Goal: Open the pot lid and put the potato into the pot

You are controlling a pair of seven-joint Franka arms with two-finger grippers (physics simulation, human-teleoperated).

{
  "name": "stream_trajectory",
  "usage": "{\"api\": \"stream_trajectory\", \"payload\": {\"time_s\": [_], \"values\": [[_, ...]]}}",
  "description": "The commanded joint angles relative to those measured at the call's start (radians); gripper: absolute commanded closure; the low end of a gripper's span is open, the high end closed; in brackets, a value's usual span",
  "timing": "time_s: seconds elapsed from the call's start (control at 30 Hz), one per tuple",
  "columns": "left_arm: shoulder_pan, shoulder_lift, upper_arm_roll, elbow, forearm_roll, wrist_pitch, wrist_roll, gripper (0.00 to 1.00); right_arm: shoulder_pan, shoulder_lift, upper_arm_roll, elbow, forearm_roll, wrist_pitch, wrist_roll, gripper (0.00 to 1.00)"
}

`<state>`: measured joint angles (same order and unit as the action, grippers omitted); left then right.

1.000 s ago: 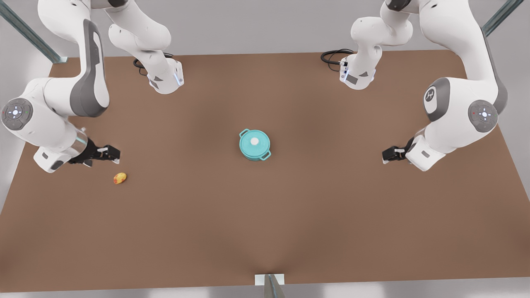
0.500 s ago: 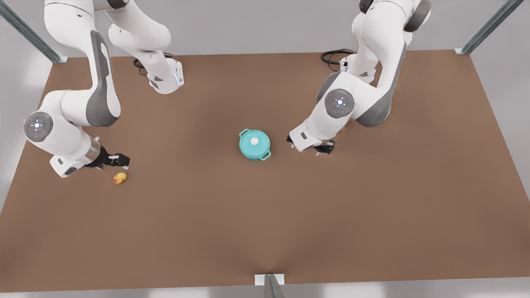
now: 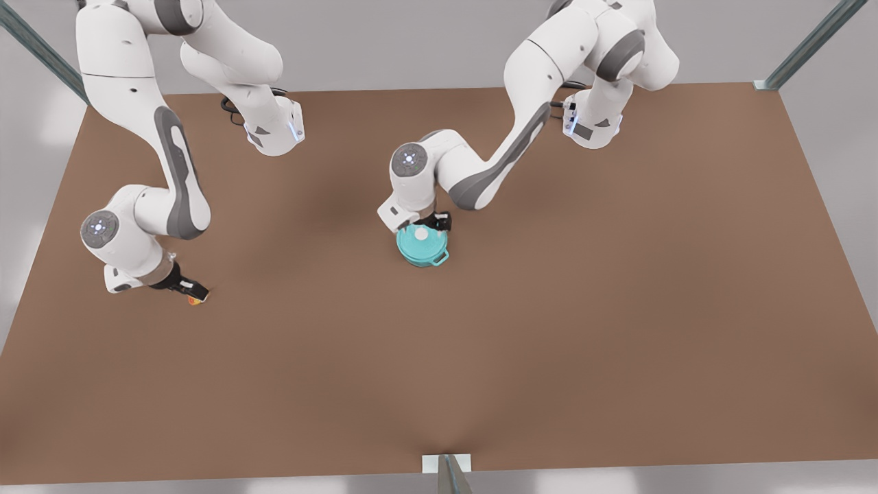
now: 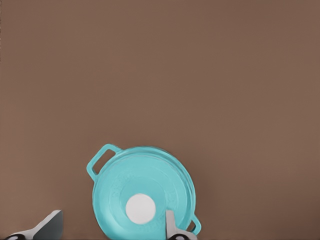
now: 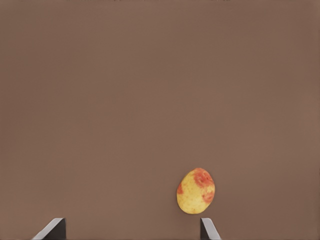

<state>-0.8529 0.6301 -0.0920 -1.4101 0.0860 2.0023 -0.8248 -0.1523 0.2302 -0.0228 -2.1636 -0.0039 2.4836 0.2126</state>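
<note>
With the pot lid [image 3: 422, 237] closed on the pot [image 3: 423, 254], the left gripper [image 3: 433, 225] hovered wide open and empty above its knob for lifting, while the right gripper [image 3: 195, 293], well away from the pot, straddled the potato [image 5: 196, 191], equally open and holding nothing.

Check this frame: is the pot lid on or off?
On. The pot lid sits flat, covering the pot, white knob centred; the left tool hovers open above it.
</note>
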Motion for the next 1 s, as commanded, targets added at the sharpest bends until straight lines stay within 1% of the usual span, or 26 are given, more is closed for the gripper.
{"api": "stream_trajectory", "payload": {"time_s": [0.0,0.1,0.2,0.33,0.43,0.63,0.67,0.7,0.73,0.77,0.8,0.83,0.9,0.97], "values": [[-0.006,0.000,0.000,-0.012,0.027,0.065,-0.424,0.00,-0.004,0.014,0.000,-0.019,-0.001,0.161,0.134,0.00],[-0.011,0.005,0.002,-0.089,0.093,0.144,-0.425,0.00,-0.027,0.060,-0.003,-0.039,-0.001,0.202,0.133,0.00],[-0.035,0.026,0.003,-0.128,0.121,0.211,-0.473,0.00,-0.047,0.083,-0.003,-0.047,-0.007,0.231,0.125,0.00],[-0.040,0.039,0.002,-0.128,0.141,0.222,-0.482,0.00,-0.073,0.140,-0.005,-0.045,-0.008,0.284,0.122,0.00],[-0.041,0.059,0.002,-0.128,0.143,0.243,-0.481,0.00,-0.104,0.170,-0.006,-0.039,-0.045,0.285,0.108,0.00],[-0.051,0.082,0.002,-0.130,0.173,0.257,-0.482,0.00,-0.096,0.202,-0.005,-0.042,-0.042,0.305,0.093,0.00],[-0.051,0.082,0.003,-0.130,0.173,0.257,-0.476,0.06,-0.092,0.204,-0.005,-0.042,-0.041,0.305,0.094,0.00],[-0.051,0.082,0.002,-0.130,0.173,0.253,-0.474,0.20,-0.079,0.204,-0.003,-0.044,-0.039,0.305,0.094,0.00],[-0.052,0.080,0.002,-0.130,0.173,0.245,-0.474,0.27,-0.066,0.205,-0.003,-0.044,-0.038,0.304,0.096,0.00],[-0.054,0.077,0.002,-0.130,0.173,0.242,-0.474,0.32,-0.053,0.215,-0.003,-0.045,-0.038,0.302,0.097,0.00],[-0.055,0.076,0.002,-0.130,0.173,0.233,-0.473,0.42,-0.053,0.224,-0.003,-0.044,-0.038,0.304,0.097,0.00],[-0.054,0.074,0.002,-0.127,0.172,0.233,-0.471,0.49,-0.053,0.233,-0.005,-0.044,-0.039,0.304,0.099,0.00],[-0.048,0.068,0.005,-0.113,0.170,0.173,-0.433,0.56,-0.061,0.239,-0.025,-0.044,-0.044,0.302,0.093,0.00],[-0.045,0.068,0.008,-0.087,0.166,0.167,-0.438,0.57,-0.082,0.245,-0.029,-0.044,-0.065,0.301,0.091,0.00]]}}
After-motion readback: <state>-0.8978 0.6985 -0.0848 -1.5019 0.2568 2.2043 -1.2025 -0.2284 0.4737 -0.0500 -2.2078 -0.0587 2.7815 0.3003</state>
